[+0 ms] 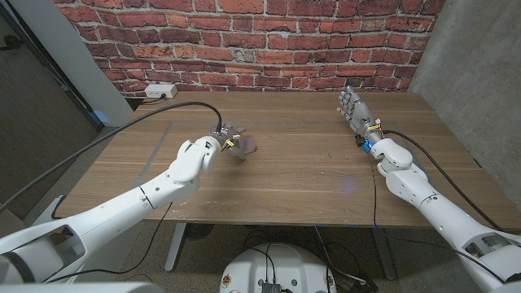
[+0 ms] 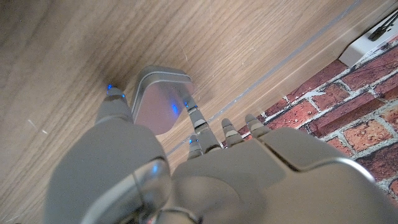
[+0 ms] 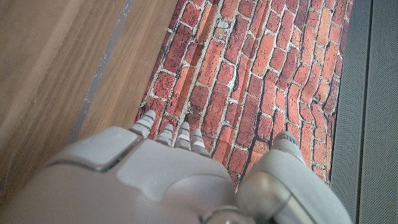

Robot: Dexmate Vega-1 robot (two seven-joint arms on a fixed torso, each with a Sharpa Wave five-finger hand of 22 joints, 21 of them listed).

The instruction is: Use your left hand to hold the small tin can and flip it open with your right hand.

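Note:
The small tin can (image 1: 245, 146) is a silver box with rounded corners and a closed lid, lying on the wooden table (image 1: 301, 163) left of centre. My left hand (image 1: 221, 143) reaches it from the near left. In the left wrist view the thumb (image 2: 115, 102) stands a little off one side of the tin can (image 2: 158, 99) and a finger (image 2: 196, 118) lies against the other, and the tin is loose between them. My right hand (image 1: 355, 109) stands far off at the table's back right, fingers apart and pointing level toward the brick wall, holding nothing. The right wrist view has the right hand (image 3: 168, 174) before the brick wall.
A black cable (image 1: 155, 116) runs over the table's left part toward my left arm. A white power strip (image 1: 159, 90) sits at the foot of the brick wall behind the table and appears in the left wrist view as the power strip (image 2: 372, 38).

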